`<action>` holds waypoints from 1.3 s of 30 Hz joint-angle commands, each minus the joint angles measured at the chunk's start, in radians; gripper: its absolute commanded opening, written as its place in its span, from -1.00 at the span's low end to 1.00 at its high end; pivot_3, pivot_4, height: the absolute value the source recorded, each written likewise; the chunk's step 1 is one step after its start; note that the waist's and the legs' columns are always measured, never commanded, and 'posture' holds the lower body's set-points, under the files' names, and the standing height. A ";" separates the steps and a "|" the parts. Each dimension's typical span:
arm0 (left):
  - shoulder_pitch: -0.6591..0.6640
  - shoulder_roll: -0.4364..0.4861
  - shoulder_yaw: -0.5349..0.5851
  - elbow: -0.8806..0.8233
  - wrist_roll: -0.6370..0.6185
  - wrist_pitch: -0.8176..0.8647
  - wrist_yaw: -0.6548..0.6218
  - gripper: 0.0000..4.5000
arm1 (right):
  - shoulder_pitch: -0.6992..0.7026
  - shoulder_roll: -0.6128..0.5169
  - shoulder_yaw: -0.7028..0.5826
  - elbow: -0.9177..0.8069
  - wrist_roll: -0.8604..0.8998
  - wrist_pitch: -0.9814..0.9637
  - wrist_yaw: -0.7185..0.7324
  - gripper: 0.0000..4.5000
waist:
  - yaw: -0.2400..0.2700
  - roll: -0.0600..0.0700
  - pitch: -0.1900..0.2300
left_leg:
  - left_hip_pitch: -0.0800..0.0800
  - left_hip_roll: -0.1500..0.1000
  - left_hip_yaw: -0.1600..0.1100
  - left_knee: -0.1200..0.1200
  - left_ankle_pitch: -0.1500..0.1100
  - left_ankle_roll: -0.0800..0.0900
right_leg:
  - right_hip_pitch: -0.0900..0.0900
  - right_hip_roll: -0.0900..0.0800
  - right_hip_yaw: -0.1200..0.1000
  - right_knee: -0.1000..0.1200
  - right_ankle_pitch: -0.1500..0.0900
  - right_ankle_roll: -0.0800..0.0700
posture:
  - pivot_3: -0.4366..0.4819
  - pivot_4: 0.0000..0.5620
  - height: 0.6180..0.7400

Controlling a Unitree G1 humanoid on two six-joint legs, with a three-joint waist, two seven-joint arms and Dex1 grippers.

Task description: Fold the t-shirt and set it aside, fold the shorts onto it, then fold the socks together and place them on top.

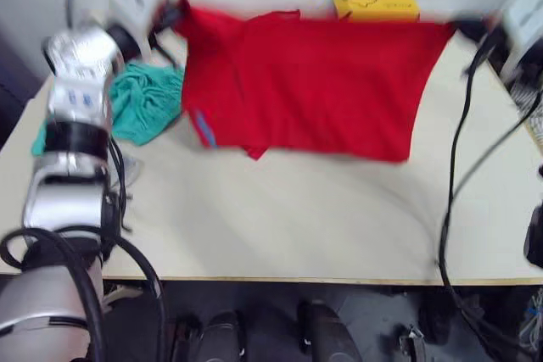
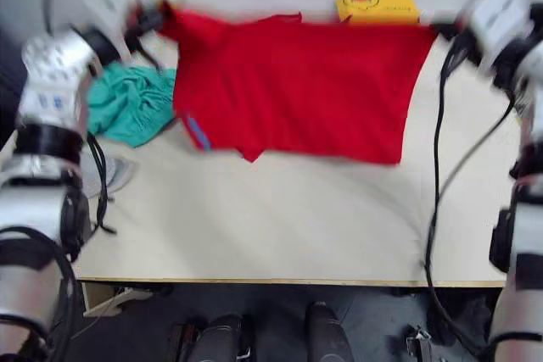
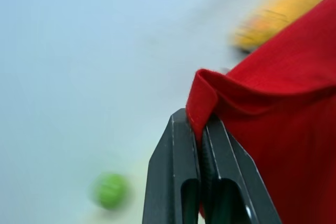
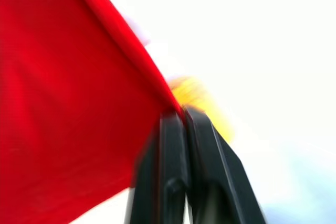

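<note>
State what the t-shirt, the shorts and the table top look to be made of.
T-shirt: soft matte red cloth, likely a cotton knit; it hangs and folds at the left gripper.
Shorts: thin teal cloth, crumpled into creases.
Table: smooth pale board, probably laminate, with a thin edge.

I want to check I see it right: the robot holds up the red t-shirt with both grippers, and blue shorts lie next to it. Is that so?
Almost. The shorts are teal-green, not blue, as the left eye view shows. The rest holds: both the left gripper and the right gripper pinch the red t-shirt.
</note>
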 commanded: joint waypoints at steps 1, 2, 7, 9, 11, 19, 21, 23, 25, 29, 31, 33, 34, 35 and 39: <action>-0.180 0.097 0.075 0.085 0.031 -0.189 0.236 -1.00 | -0.139 -0.058 -0.011 0.080 -0.100 -0.148 -0.244 -0.97 | -0.004 0.000 0.000 | -0.006 -0.001 0.002 -0.001 -0.001 0.001 | -0.010 -0.005 -0.009 0.004 0.000 0.000 | -0.05 -0.47 1.00; -0.214 0.112 0.077 0.097 0.039 -0.228 0.257 -1.00 | -0.164 -0.064 -0.003 0.094 -0.120 -0.172 -0.268 -0.97 | -0.008 0.000 0.000 | -0.008 -0.002 0.006 -0.003 -0.003 0.002 | -0.017 -0.009 -0.017 0.009 0.000 0.000 | -0.05 -0.47 1.00; -0.224 0.185 0.043 0.095 0.075 -0.416 0.151 -1.00 | -0.140 -0.114 0.052 0.101 -0.233 -0.325 -0.336 -0.97 | -0.020 0.000 0.000 | -0.006 -0.008 0.025 -0.003 -0.012 0.018 | -0.019 -0.036 -0.081 0.016 0.000 0.000 | -0.05 -0.47 1.00; -0.028 0.195 0.022 0.023 -0.004 -0.470 -0.144 -1.00 | 0.053 -0.135 0.076 0.065 -0.241 -0.414 -0.278 -0.97 | -0.023 0.000 0.000 | -0.007 -0.010 0.029 0.000 -0.015 0.022 | -0.017 -0.047 -0.103 0.014 0.000 0.000 | -0.05 -0.47 1.00; 0.209 0.206 0.011 -0.100 -0.098 -0.451 -0.379 -1.00 | 0.257 -0.149 0.094 -0.001 -0.237 -0.493 -0.229 -0.97 | -0.023 0.002 0.001 | 0.010 -0.006 0.041 0.004 -0.018 0.028 | 0.018 -0.051 -0.121 0.000 0.001 0.002 | -0.05 -0.47 1.00; 1.263 0.343 0.085 -1.023 -0.308 0.053 -0.573 -1.00 | 1.079 -0.197 0.049 -0.604 -0.030 -0.357 -0.017 -0.97 | -0.022 0.008 0.016 | 0.005 0.004 0.040 0.024 -0.018 0.034 | 0.030 -0.052 -0.118 -0.007 0.003 0.003 | -0.05 -0.47 1.00; 1.429 0.350 0.137 -1.205 -0.334 0.184 -0.538 -1.00 | 1.232 -0.210 0.025 -0.714 -0.001 -0.278 0.012 -0.97 | -0.016 0.008 0.016 | 0.012 0.008 0.040 0.026 -0.018 0.034 | 0.035 -0.052 -0.117 -0.004 0.003 0.003 | -0.05 -0.47 1.00; 1.535 0.343 0.174 -1.327 -0.335 0.286 -0.504 -1.00 | 1.332 -0.226 0.003 -0.783 0.016 -0.193 0.047 -0.97 | -0.007 0.009 0.017 | 0.017 0.010 0.040 0.026 -0.015 0.034 | 0.040 -0.051 -0.117 -0.005 0.008 -0.002 | -0.05 -0.47 1.00; 1.592 0.340 0.189 -1.394 -0.315 0.347 -0.491 -1.00 | 1.402 -0.248 -0.011 -0.844 0.047 -0.077 0.106 -0.97 | -0.001 0.012 0.017 | 0.035 0.012 0.040 0.023 -0.019 0.034 | 0.060 -0.049 -0.117 -0.017 0.013 -0.006 | -0.05 -0.47 1.00; 1.610 0.376 0.199 -1.431 -0.299 0.429 -0.525 -1.00 | 1.532 -0.334 -0.028 -0.956 0.122 0.169 0.278 -0.97 | 0.010 0.011 0.013 | 0.044 0.015 0.040 0.019 -0.019 0.034 | 0.068 -0.049 -0.112 -0.022 0.015 -0.012 | -0.05 -0.47 1.00; 1.590 0.376 0.211 -1.437 -0.311 0.483 -0.519 -1.00 | 1.553 -0.352 -0.051 -1.011 0.157 0.247 0.315 -0.97 | 0.018 0.009 0.011 | 0.045 0.016 0.039 0.019 -0.019 0.030 | 0.066 -0.049 -0.108 -0.018 0.015 -0.014 | -0.05 -0.47 1.00; 1.576 0.372 0.217 -1.445 -0.311 0.522 -0.512 -1.00 | 1.567 -0.361 -0.065 -1.052 0.166 0.299 0.344 -0.97 | 0.022 0.008 0.010 | 0.044 0.019 0.040 0.019 -0.017 0.026 | 0.064 -0.047 -0.109 -0.017 0.012 -0.018 | -0.05 -0.47 1.00; 1.574 0.370 0.217 -1.465 -0.330 0.563 -0.516 -1.00 | 1.587 -0.367 -0.072 -1.089 0.189 0.350 0.372 -0.97 | 0.024 0.008 0.010 | 0.043 0.020 0.041 0.019 -0.018 0.025 | 0.063 -0.043 -0.112 -0.017 0.011 -0.019 | -0.05 -0.47 1.00; 1.577 0.372 0.218 -1.484 -0.350 0.607 -0.525 -1.00 | 1.608 -0.374 -0.081 -1.127 0.218 0.399 0.404 -0.97 | 0.029 0.009 0.010 | 0.042 0.022 0.042 0.019 -0.018 0.025 | 0.062 -0.041 -0.113 -0.018 0.011 -0.020 | -0.05 -0.47 1.00; 1.597 0.389 0.227 -1.538 -0.386 0.712 -0.564 -1.00 | 1.661 -0.381 -0.116 -1.218 0.273 0.519 0.476 -0.97 | 0.032 0.008 0.009 | 0.041 0.028 0.044 0.020 -0.021 0.022 | 0.062 -0.032 -0.118 -0.019 0.011 -0.020 | -0.05 -0.47 1.00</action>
